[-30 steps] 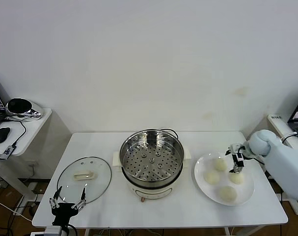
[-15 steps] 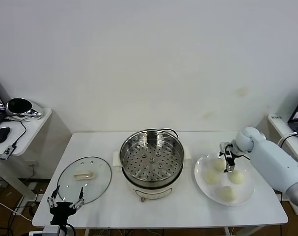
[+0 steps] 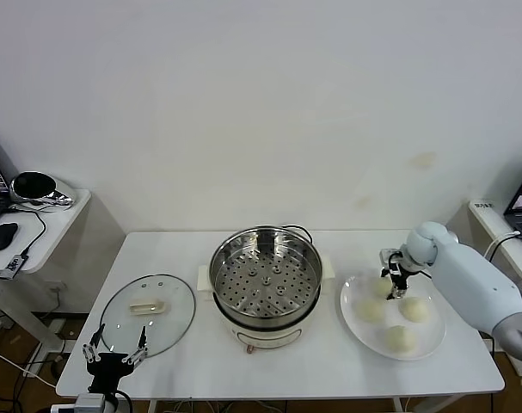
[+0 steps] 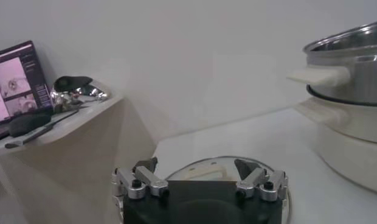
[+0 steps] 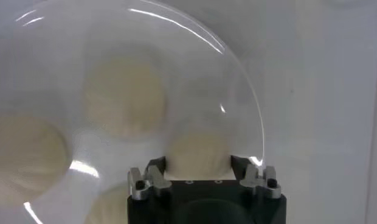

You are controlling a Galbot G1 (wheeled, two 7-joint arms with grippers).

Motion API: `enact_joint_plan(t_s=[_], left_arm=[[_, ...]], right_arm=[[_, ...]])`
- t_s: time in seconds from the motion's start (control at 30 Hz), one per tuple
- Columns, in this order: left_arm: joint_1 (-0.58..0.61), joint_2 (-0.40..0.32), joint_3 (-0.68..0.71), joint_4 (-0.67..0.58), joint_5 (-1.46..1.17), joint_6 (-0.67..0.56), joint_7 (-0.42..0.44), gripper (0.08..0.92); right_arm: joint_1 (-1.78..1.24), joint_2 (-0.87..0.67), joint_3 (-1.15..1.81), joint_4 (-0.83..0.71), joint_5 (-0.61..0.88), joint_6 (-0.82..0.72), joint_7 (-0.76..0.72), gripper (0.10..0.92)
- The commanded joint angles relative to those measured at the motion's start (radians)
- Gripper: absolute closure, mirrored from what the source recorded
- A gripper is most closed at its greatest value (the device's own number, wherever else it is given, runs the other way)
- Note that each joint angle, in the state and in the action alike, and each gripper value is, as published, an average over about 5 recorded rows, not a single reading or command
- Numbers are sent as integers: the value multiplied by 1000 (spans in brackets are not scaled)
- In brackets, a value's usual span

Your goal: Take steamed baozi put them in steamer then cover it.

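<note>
Four cream-white baozi lie on a white plate [image 3: 432, 331] at the table's right. My right gripper [image 3: 391, 274] is open and low over the plate's far-left baozi [image 3: 382, 287]. In the right wrist view, that baozi [image 5: 197, 152] sits between the spread fingers of the right gripper [image 5: 197, 165]. The other baozi [image 3: 370, 310] [image 3: 413, 308] [image 3: 400, 339] lie loose. The steel steamer [image 3: 266, 280] stands mid-table, its holed tray bare. The glass cover [image 3: 147, 314] lies flat at the left. My left gripper [image 3: 116, 353] is open and empty at the cover's near edge.
A side table [image 3: 37, 219] with a mouse and a shiny object stands left of the main table. The steamer's white side handle [image 4: 319, 75] shows in the left wrist view, beyond the cover [image 4: 222, 164].
My right gripper has moved left and back across the plate, from the right-hand baozi to the far-left one. The left arm has barely moved.
</note>
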Motion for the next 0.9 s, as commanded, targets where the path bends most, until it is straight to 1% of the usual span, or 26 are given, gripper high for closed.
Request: enact_joint_plan(t_s=[0.03, 0.17, 0.3, 0.43, 0.53, 0.7, 0.9], left_arm=[[0, 1, 0, 0, 0, 0, 0, 177], [-1, 2, 0, 2, -1, -2, 0, 177], [-2, 5, 0, 2, -2, -2, 0, 177], [-4, 10, 4, 1, -3, -1, 1, 177], [-8, 13, 8, 0, -5, -1, 1, 177], [-14, 18, 15, -3, -7, 0, 1, 177], [-10, 23, 6, -13, -25, -2, -4, 177]], right_arm=[[1, 6, -4, -1, 1, 3, 3, 415], [36, -39, -57, 68, 64, -10, -8, 421], [108, -114, -131, 181, 166, -35, -22, 423], [254, -207, -223, 304, 286, -53, -36, 419], [385, -238, -314, 363, 382, -59, -35, 415], [614, -198, -491, 414, 532, -49, -7, 414], [807, -53, -699, 424, 680, 8, 53, 414]])
